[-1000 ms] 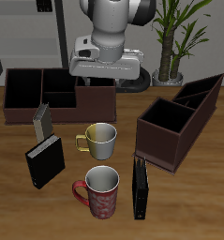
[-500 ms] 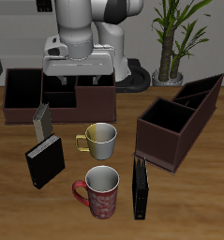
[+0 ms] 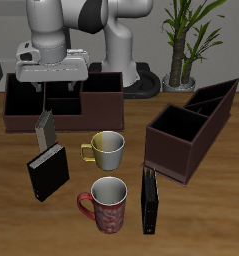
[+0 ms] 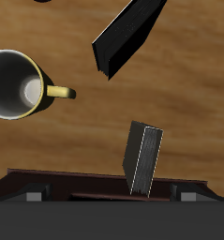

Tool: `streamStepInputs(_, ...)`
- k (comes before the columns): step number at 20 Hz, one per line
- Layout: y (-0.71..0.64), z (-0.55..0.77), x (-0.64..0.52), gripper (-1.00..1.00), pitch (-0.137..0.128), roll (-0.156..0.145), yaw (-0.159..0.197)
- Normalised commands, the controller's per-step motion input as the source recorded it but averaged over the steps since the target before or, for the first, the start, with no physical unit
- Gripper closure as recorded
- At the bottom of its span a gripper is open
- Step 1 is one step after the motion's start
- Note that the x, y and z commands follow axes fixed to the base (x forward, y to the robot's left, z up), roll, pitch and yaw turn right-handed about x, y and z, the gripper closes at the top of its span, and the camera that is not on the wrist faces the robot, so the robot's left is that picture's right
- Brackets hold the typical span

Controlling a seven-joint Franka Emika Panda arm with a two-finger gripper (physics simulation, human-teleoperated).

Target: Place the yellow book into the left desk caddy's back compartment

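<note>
Pincer (image 3: 53,95): spread wide, gripping nothing; hangs above the front wall of the broadside brown caddy (image 3: 91,100) at the back of the table (image 3: 211,215). In the wrist view, pincer (image 4: 112,195) seen with its fingertips (image 4: 34,195) far apart and the caddy's front wall between them.

Yellow book (image 3: 45,128): stands upright on the table, just in front of that broadside caddy and apart from it, nearly below the pincer but untouched. From the wrist camera (image 4: 143,159), shows its thin grey-tan cover and pale page edges.

Nearer the front edge, just past the yellow book: a black book (image 3: 48,172), upright too, also caught by the wrist camera (image 4: 132,33). Beside it, a yellow mug (image 3: 106,150), seen from above by the wrist camera (image 4: 15,84); then a red mug (image 3: 108,203) and a second black book (image 3: 149,200) close to the front edge.

Left desk caddy (image 3: 191,130): set at an angle across the table, well apart from the yellow book. Back compartment (image 3: 221,95): at its far end, holding nothing visible.
</note>
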Motion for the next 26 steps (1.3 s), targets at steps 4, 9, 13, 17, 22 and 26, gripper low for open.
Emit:
streamStepInputs(4, -0.60, -0.10, -0.15, -1.00, -0.052, -0.076, -0.024)
streamStepInputs(9, -0.22, -0.12, -0.07, -1.00, -0.077, -0.027, -0.054)
streamStepInputs(13, -0.04, -0.22, 0.00, -1.00, -0.062, -0.011, -0.043)
streamStepInputs(17, 0.00, -0.26, 0.06, -1.00, -0.054, -0.035, -0.018)
streamStepInputs(22, 0.11, -0.36, 0.11, -1.00, 0.019, 0.014, -0.027)
streamStepInputs(26, 0.05, -0.30, 0.09, -1.00, 0.014, -0.011, -0.012)
